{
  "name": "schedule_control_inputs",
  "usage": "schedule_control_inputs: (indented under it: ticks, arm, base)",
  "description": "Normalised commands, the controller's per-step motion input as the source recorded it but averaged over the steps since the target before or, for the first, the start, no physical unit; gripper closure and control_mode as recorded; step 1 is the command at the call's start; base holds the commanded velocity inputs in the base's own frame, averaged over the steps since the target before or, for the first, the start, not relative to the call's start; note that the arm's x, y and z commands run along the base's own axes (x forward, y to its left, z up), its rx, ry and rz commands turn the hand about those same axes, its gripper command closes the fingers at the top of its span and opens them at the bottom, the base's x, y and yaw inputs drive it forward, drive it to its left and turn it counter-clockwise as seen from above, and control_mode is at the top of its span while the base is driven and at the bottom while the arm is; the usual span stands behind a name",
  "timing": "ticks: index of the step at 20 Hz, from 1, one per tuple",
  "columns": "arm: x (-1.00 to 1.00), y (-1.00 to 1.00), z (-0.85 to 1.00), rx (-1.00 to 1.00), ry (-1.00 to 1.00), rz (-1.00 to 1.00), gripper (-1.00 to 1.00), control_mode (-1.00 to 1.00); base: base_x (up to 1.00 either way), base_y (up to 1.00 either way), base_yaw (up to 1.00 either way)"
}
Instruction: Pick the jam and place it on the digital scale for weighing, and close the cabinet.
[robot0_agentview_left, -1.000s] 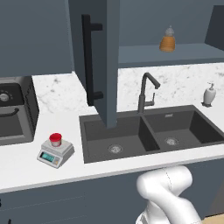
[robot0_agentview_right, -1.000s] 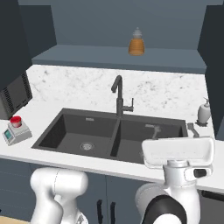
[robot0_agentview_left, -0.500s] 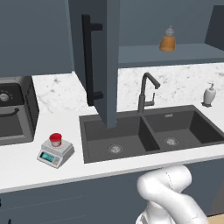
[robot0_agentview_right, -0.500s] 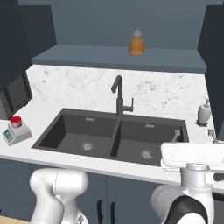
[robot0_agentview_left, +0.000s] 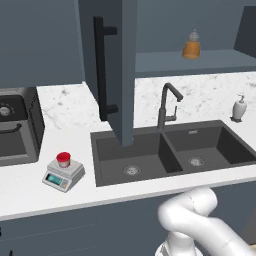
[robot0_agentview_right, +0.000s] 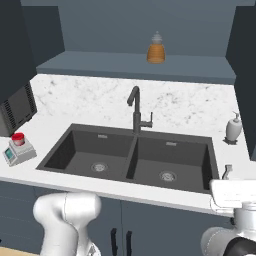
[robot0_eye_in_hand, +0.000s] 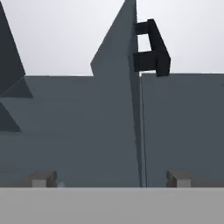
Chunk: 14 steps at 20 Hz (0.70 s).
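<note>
1. The jam (robot0_agentview_left: 63, 159) sits upright on the square top plate of the digital scale (robot0_agentview_left: 63, 175), its red lid up; the right base view shows the same pair, jam (robot0_agentview_right: 18, 138) on digital scale (robot0_agentview_right: 19, 151).
2. The scale rests on the white tabletop (robot0_agentview_left: 60, 197), at about 9 o'clock from the sink (robot0_agentview_left: 170, 152) in the left base view, just in front of a dark appliance (robot0_agentview_left: 17, 125) at the left edge.
3. The cabinet (robot0_agentview_left: 112, 65) door stands open, swung out over the left basin of the sink, with its long black bar handle (robot0_agentview_left: 101, 67) facing left.
4. On the cabinet's open shelf (robot0_agentview_left: 195, 60) stands an orange bottle (robot0_agentview_left: 191, 46) with a pale cap, at roughly 1 o'clock from the black faucet (robot0_agentview_left: 167, 105); it is well apart from the jam.
5. A white soap dispenser (robot0_agentview_left: 239, 107) stands on the tabletop at 3 o'clock from the faucet, near the marble backsplash.
6. In the hand view the pincer (robot0_eye_in_hand: 111, 179) is spread wide with nothing between its fingertips (robot0_eye_in_hand: 41, 179); they stand near the two lower corners.
7. Ahead of the pincer in that view lie dark blue-grey cabinet panels, and a black handle (robot0_eye_in_hand: 151, 48) shows at about 1 o'clock.
8. The white arm (robot0_agentview_left: 200, 225) curves up at 5 o'clock in the left base view, below the tabletop edge.
</note>
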Motion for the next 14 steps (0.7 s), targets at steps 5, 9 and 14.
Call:
schedule_control_inputs:
  ticks: [5,9,14]
  arm:
    - [0.09,-0.83,-0.17,0.14,0.02,0.12,-1.0,-1.0]
    - [0.07,-0.77,0.08,0.18,0.0,0.08,-1.0,-1.0]
    - [0.13,-0.24,0.3,0.12,-0.01,0.05,-1.0,-1.0]
  base:
    - [0.0,0.0,0.0]
    - [0.0,0.0,0.0]
    - [0.0,0.0,0.0]
